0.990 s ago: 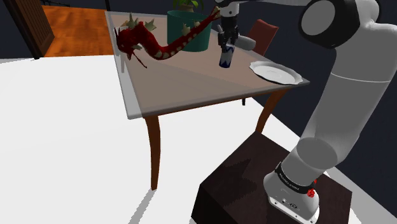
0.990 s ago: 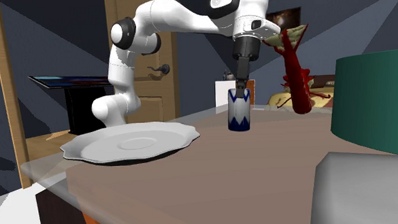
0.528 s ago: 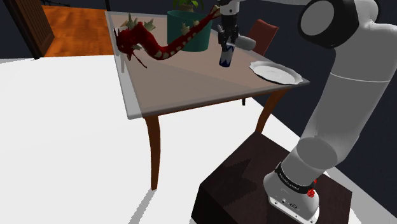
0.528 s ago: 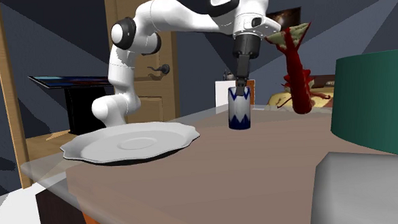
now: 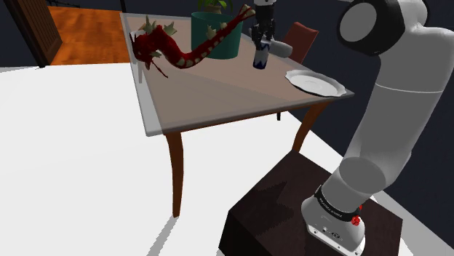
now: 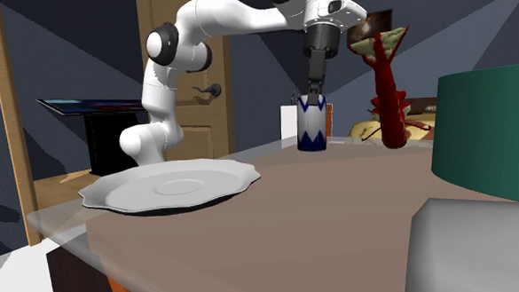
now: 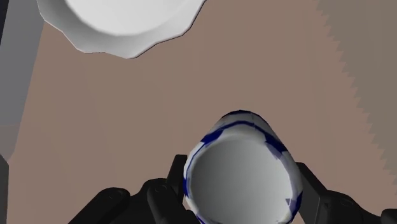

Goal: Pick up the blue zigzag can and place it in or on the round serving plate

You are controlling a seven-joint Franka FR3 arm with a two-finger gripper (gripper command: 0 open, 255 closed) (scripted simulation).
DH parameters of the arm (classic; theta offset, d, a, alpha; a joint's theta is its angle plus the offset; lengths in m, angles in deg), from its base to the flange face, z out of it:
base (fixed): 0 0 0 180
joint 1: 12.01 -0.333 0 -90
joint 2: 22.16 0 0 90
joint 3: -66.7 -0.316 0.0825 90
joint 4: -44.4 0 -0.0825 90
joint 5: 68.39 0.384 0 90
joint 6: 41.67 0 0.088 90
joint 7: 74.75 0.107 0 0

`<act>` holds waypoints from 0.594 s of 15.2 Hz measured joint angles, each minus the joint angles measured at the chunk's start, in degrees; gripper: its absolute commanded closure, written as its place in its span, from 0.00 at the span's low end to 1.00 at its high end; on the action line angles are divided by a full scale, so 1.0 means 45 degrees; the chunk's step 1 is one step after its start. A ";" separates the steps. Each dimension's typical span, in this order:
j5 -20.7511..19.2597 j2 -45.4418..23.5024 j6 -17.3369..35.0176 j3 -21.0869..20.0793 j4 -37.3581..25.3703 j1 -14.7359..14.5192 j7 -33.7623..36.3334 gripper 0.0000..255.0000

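A white can with a blue zigzag band (image 5: 260, 59) hangs just above the brown table, upright. My black gripper (image 5: 262, 45) is shut on its top from above. In the second exterior view the can (image 6: 312, 128) is clear of the tabletop, with the gripper (image 6: 313, 101) clasping its rim. In the wrist view the can (image 7: 238, 168) sits between the two fingers (image 7: 175, 177). The round white serving plate (image 5: 314, 82) with a wavy rim lies near the table corner closest to the stand; it is beside the can, not under it (image 6: 170, 186) (image 7: 121, 22).
A red dragon figure (image 5: 174, 47) stretches across the far side of the table in front of a teal pot (image 5: 216, 33). A grey object (image 5: 281, 49) lies just behind the can. A dark red chair (image 5: 300, 36) stands beyond the table.
The gripper has risen with the can in it, so the can has come up off the tabletop. The plate has not moved, but the dragon has shifted slightly.
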 measured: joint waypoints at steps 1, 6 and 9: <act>0.0006 -0.0051 -0.0203 0.0001 -0.0256 0.0000 -0.0033 1.00; 0.0052 -0.0430 -0.1226 0.0025 -0.1680 0.0048 -0.0261 1.00; 0.0074 -0.0610 -0.1715 0.0083 -0.2381 0.0165 -0.0509 1.00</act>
